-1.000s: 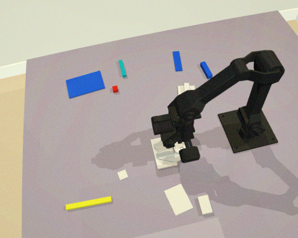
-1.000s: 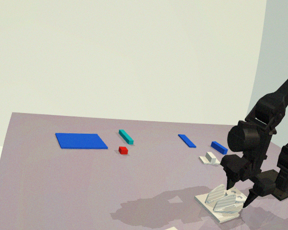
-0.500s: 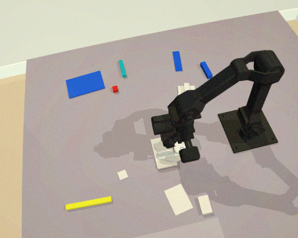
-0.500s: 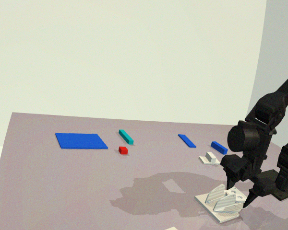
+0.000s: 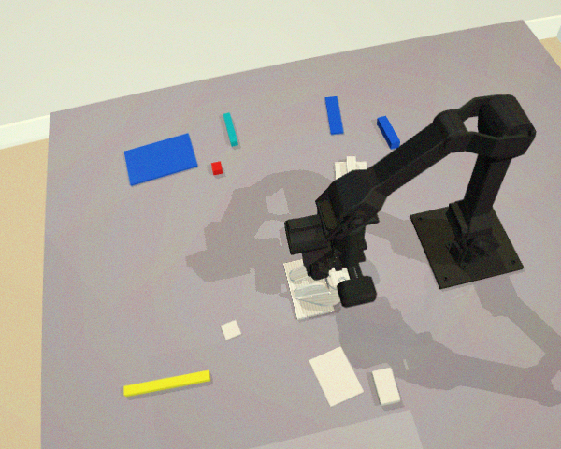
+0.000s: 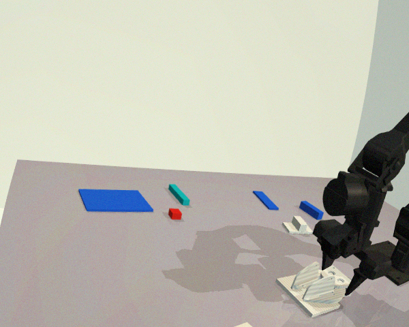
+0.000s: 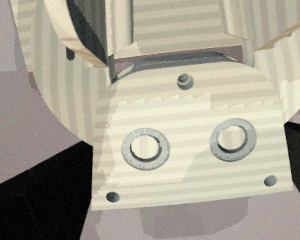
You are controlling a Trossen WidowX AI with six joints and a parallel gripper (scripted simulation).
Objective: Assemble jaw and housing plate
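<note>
The gripper [image 5: 336, 284] [image 6: 335, 279] is clamping the housing plate [image 5: 338, 278] [image 6: 339, 278] [image 7: 190, 117] (both round holes showing a stub). Just beside its fingers, two jaws are standing on the ribbed base [image 5: 302, 311] [image 6: 315, 311]. Beyond, a white block on a thin plate [image 5: 339, 168] [image 6: 299, 225] is sitting, apart from the hand.

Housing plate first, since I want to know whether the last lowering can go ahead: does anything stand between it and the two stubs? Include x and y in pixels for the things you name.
Nothing visible does. The housing plate [image 6: 338, 272] [image 7: 190, 170] lies between the fingers of the hand [image 6: 337, 281], and a round end shows inside each of its two ringed holes. Whether it is fully down, I cannot tell.
</note>
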